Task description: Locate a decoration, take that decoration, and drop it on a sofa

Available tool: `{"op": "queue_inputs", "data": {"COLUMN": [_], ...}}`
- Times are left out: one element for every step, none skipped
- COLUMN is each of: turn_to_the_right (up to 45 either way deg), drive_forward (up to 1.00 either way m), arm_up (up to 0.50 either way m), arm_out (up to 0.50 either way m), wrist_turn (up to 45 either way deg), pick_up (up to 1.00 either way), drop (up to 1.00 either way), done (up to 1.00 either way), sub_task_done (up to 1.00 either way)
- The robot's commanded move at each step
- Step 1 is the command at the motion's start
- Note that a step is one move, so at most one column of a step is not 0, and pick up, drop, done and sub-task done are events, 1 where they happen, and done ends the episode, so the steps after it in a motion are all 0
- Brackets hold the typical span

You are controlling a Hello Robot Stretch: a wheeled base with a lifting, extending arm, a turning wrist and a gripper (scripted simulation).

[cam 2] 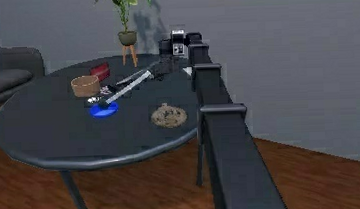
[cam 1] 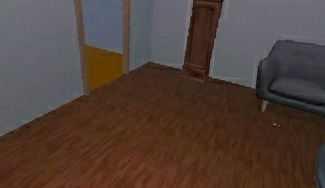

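Extending across the dark round table (cam 2: 49,137), the pincer (cam 2: 137,79) amid small clutter (cam 2: 168,115); spread and load impossible to tell

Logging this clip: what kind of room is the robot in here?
Most likely a living room in a house. A grey sofa and a tall wooden longcase clock stand along the far wall, and a round dark table carries small items.
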Motion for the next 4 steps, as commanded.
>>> {"op": "queue_inputs", "data": {"turn_to_the_right": [0.0,0.0,0.0,0.0], "drive_forward": [0.00,0.00,0.00,0.00], "arm_up": [0.00,0.00,-0.26,0.00], "arm_out": [0.00,0.00,0.00,0.00], "wrist_turn": [45.0,36.0,0.0,0.0], "pick_up": [0.00,0.00,0.00,1.00], "drop": [0.00,0.00,0.00,0.00], "done": [0.00,0.00,0.00,0.00], "sub_task_done": [0.00,0.00,0.00,0.00]}}
